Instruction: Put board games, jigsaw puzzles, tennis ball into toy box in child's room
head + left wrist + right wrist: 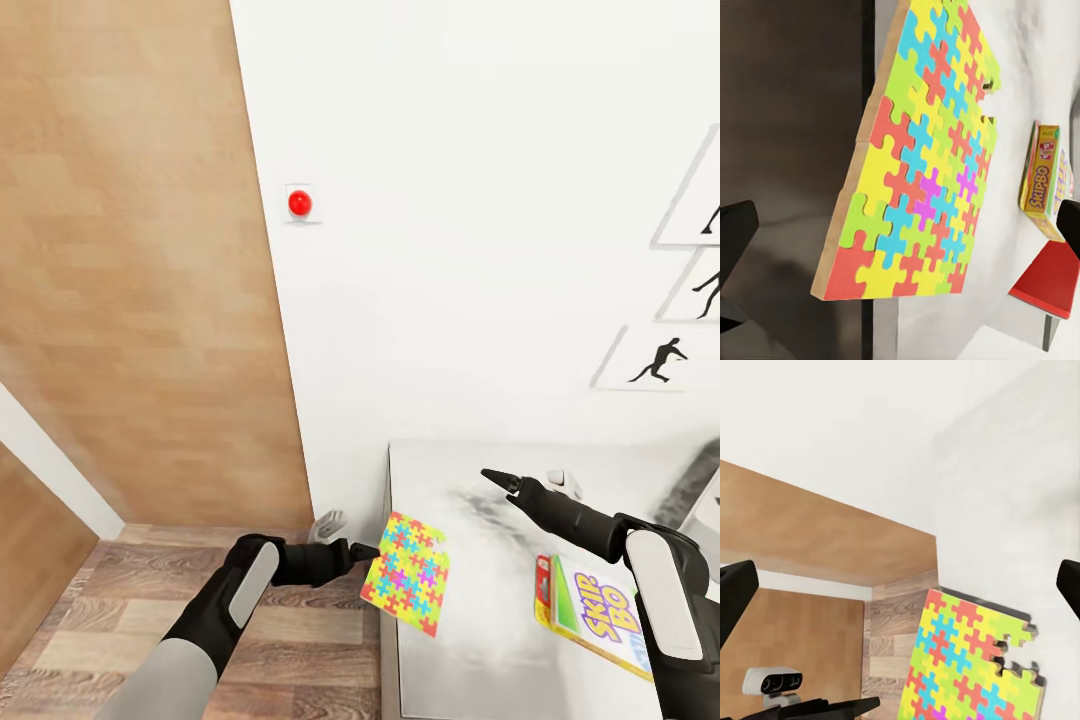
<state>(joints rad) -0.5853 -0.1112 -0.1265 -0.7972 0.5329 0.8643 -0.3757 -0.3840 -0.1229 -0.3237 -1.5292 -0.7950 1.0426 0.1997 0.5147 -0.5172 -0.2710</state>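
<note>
Right now the left gripper (368, 551) is open around a tilted jigsaw puzzle (406, 572) at the table (480, 520) edge; the right gripper (497, 478) hovers spread wide above the back of the table, beyond the SKIP-BO box (592, 612).

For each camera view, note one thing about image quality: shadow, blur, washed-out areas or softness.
Head view: the table top is nearly washed out, with a smudgy grey shadow under the right gripper. Left wrist view: the jigsaw puzzle is sharp; the dark area beside it is featureless. Right wrist view: the white wall is flat and shadeless.
</note>
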